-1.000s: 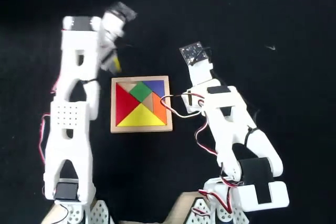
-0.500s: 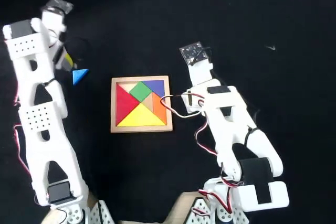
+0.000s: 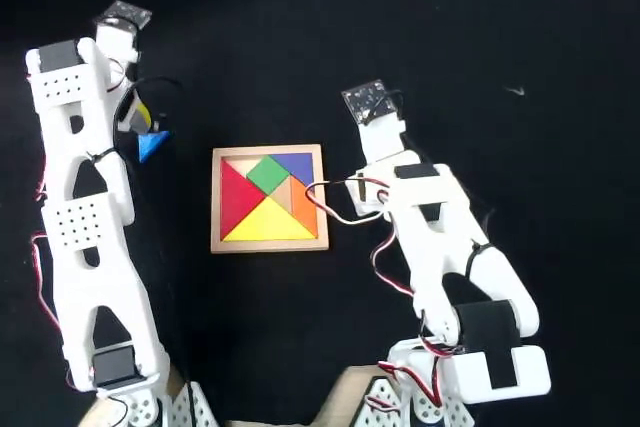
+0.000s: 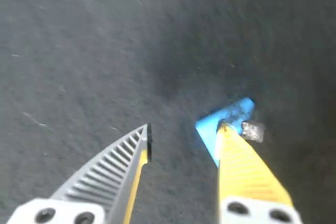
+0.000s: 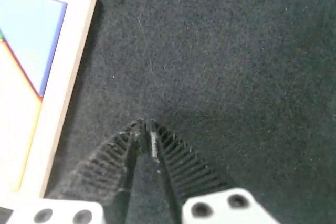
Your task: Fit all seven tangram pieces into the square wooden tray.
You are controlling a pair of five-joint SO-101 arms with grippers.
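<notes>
**Q:** Where does the loose piece lie?
**A:** The blue triangle [image 3: 150, 146] lies flat on the black cloth [image 3: 520, 177]. It is well apart from the square wooden tray [image 3: 269, 247], on the side of the left arm [image 3: 85, 217].

**Q:** How does the left gripper stand?
**A:** The left gripper [image 4: 185, 128] is over that piece with its jaws wide apart, grasping nothing. In the left wrist view the yellow finger [image 4: 241, 166] overlaps one edge of the triangle, and a corner of the piece shows in the gap. The grey finger [image 4: 118, 161] is over bare cloth. Whether the yellow tip touches the piece cannot be told.

**Q:** What does the tray hold?
**A:** It holds a red triangle [image 3: 235, 202], a yellow triangle [image 3: 267, 222], a green square [image 3: 267, 174], a blue-violet piece [image 3: 297, 163] and an orange piece [image 3: 303, 205]. Two wood-coloured patches remain, one at a far corner and one beside the orange piece. Whether these are pieces or bare floor cannot be told.

**Q:** And the right gripper?
**A:** The right gripper [image 5: 145, 127] sits low over the cloth, just beside the tray corner that holds the blue-violet piece. Its jaws are pressed together with nothing between them
</notes>
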